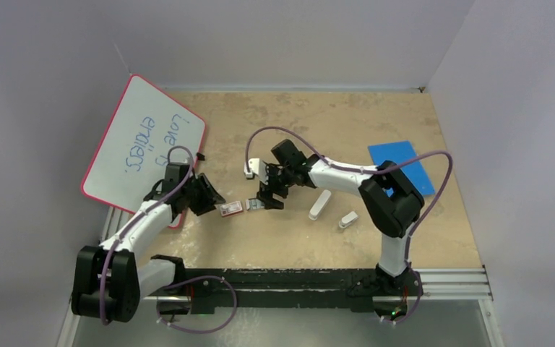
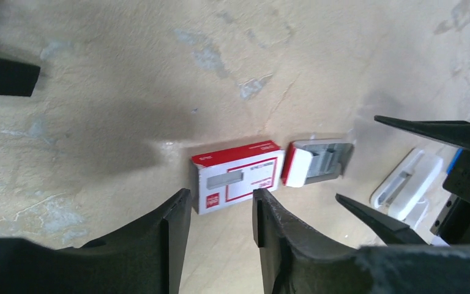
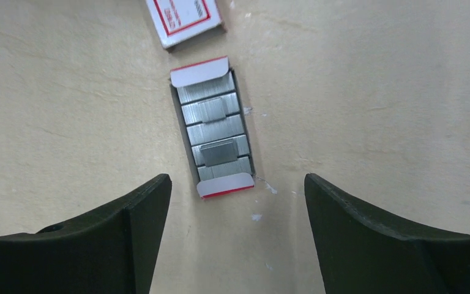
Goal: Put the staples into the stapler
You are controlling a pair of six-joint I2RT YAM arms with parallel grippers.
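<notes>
The staples (image 3: 214, 131) are a grey ribbed block lying in an opened white-and-red cardboard tray on the table, also visible in the left wrist view (image 2: 325, 158) and from above (image 1: 255, 205). My right gripper (image 3: 238, 191) hovers just short of the tray's near flap, open wide with nothing between its fingers. The stapler (image 1: 320, 204) is a slim white bar lying right of the staples, apart from both grippers, and shows in the left wrist view (image 2: 407, 180). My left gripper (image 2: 220, 208) is open and empty, just short of the red-and-white box (image 2: 238, 177).
A stubby white piece (image 1: 347, 220) lies right of the stapler. A whiteboard with a pink rim (image 1: 144, 144) leans at the far left, and a blue sheet (image 1: 401, 166) lies at the right. The right gripper's fingers (image 2: 428, 131) reach into the left wrist view.
</notes>
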